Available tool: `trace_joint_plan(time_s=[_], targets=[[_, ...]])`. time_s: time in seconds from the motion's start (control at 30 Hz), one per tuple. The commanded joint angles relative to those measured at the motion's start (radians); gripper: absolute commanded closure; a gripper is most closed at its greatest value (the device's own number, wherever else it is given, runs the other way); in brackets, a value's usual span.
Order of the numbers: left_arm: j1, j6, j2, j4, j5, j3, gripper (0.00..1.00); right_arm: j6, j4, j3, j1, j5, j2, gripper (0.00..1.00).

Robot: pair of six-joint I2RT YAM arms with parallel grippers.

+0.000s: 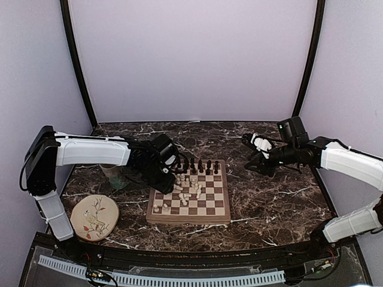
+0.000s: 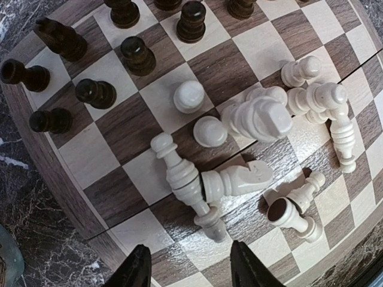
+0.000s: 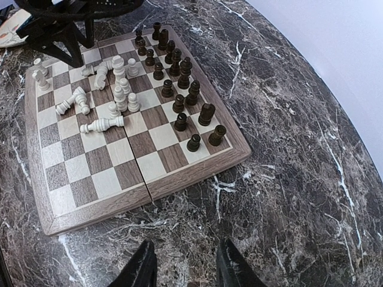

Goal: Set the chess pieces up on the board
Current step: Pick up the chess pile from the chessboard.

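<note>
The chess pieces (image 2: 257, 116), cream ones toppled in a heap on the board (image 2: 122, 128) beside standing dark ranks, look light, hard and roll-prone, so pinch one across its narrow stem; left hand (image 2: 190, 269) hangs open, empty, above the heap, right hand (image 3: 187, 269) open over the worktop (image 3: 287, 179).

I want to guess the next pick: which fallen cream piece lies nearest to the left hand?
The long cream piece with the round head, lying slantwise; its base points to the left hand. The other fallen ones lie further right.
</note>
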Motion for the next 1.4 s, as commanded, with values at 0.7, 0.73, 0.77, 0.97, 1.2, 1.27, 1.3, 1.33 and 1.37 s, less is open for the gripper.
trace_joint_plan(time_s=[0.7, 0.73, 0.77, 0.97, 1.2, 1.27, 1.3, 1.33, 1.37], targets=[[-0.002, -0.033, 0.105, -0.004, -0.021, 0.06, 0.6, -0.018, 0.025, -0.014, -0.003, -0.006, 0.023, 0.65], [-0.002, -0.034, 0.105, -0.01, -0.021, 0.061, 0.62, -0.018, 0.026, -0.014, -0.003, -0.007, 0.023, 0.65], [-0.002, -0.037, 0.103, -0.018, -0.022, 0.06, 0.64, -0.018, 0.025, -0.015, -0.003, -0.006, 0.023, 0.65], [-0.002, -0.054, 0.068, -0.058, -0.019, 0.031, 0.78, -0.02, 0.024, -0.014, -0.003, -0.01, 0.03, 0.65], [-0.002, -0.034, 0.015, -0.073, -0.058, 0.004, 0.88, -0.018, 0.023, -0.011, -0.003, -0.015, 0.039, 0.65], [-0.002, -0.027, 0.012, -0.048, -0.05, -0.008, 0.91, -0.018, 0.021, -0.01, -0.003, -0.015, 0.045, 0.65], [-0.002, -0.027, 0.014, -0.033, -0.044, -0.013, 0.92, -0.018, 0.021, -0.008, -0.003, -0.015, 0.048, 0.65], [-0.002, -0.028, 0.015, -0.021, -0.041, -0.02, 0.93, -0.017, 0.021, -0.008, -0.003, -0.014, 0.05, 0.65], [-0.002, -0.029, 0.019, -0.012, -0.036, -0.024, 0.94, -0.017, 0.021, -0.008, -0.003, -0.015, 0.05, 0.65]])
